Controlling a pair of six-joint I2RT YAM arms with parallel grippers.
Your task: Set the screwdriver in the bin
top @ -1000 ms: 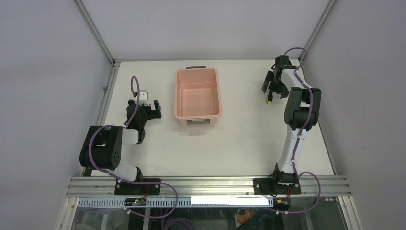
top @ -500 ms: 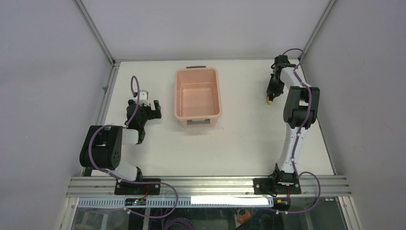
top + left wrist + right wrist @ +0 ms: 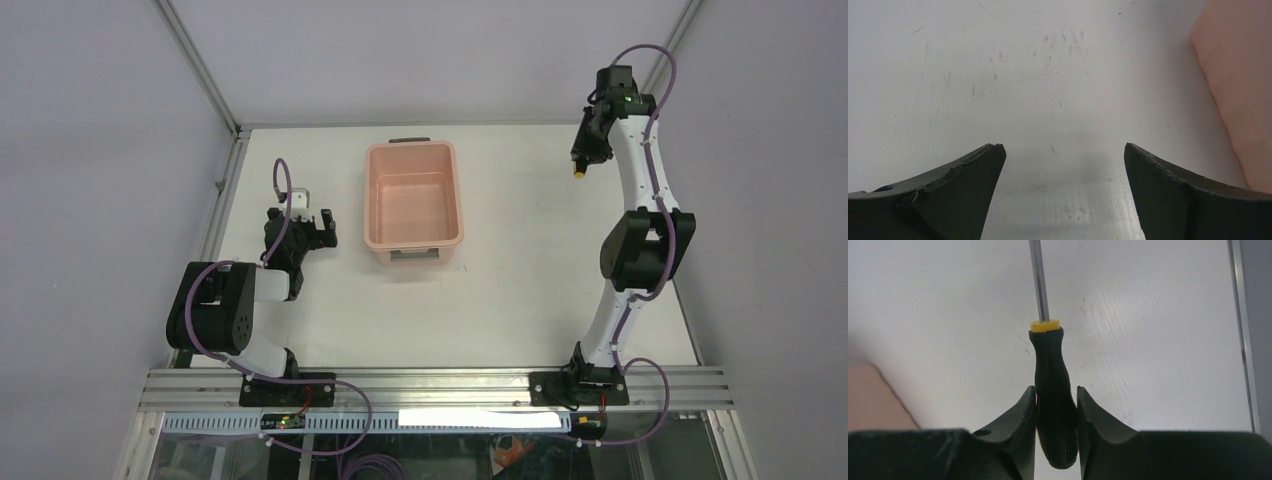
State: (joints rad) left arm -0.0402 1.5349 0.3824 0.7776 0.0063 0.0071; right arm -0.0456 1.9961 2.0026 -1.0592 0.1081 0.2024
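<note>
The screwdriver (image 3: 1053, 410) has a black textured handle, a yellow collar and a silver-grey shaft. The bin (image 3: 413, 195) is salmon-pink – its handles dark. The counter (image 3: 1023, 75) is white, flecked with fine grey scratches. The left claw (image 3: 1063, 146) and right claw (image 3: 1054, 390) are matte black – cables (image 3: 372, 466) purple.

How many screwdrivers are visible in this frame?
1. The screwdriver is clamped by its handle in the right claw, above the far right of the table, right of the bin. None shows inside the bin.

Bright, even light, soft shadows, faint sheen on the table (image 3: 1068, 75), wrist views sharp.
</note>
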